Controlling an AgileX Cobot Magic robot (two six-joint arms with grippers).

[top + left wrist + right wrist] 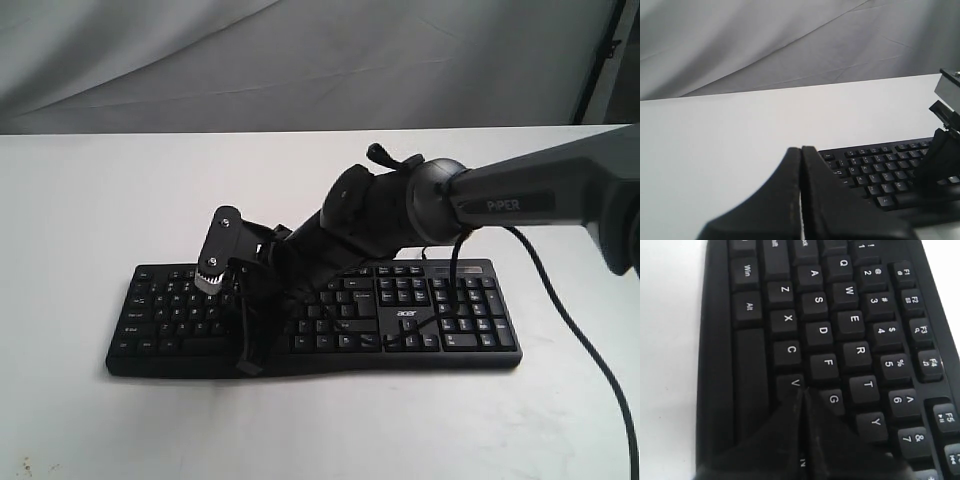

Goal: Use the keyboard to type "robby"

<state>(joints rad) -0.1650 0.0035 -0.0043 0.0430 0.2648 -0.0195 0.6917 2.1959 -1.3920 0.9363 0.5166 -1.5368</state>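
Observation:
The black keyboard (455, 335) lies across the white table, its white "acer" logo (407, 318) beside the number pad. My right gripper (250, 345) reaches in from the right over the letter keys on the left half. In the right wrist view the keyboard (815, 305) fills the frame. There my right gripper (802, 390) is shut, its tips down between the V and G keys, hiding the key beneath them. My left gripper (801, 148) is shut on nothing and hangs over bare table, off the end of the keyboard (880, 172) where the Esc key is.
A white table (80, 200) carries everything; a grey cloth backdrop (300, 60) hangs behind it. A black cable (575, 325) trails from the right arm across the table on the right. Part of the right arm (945, 125) shows in the left wrist view.

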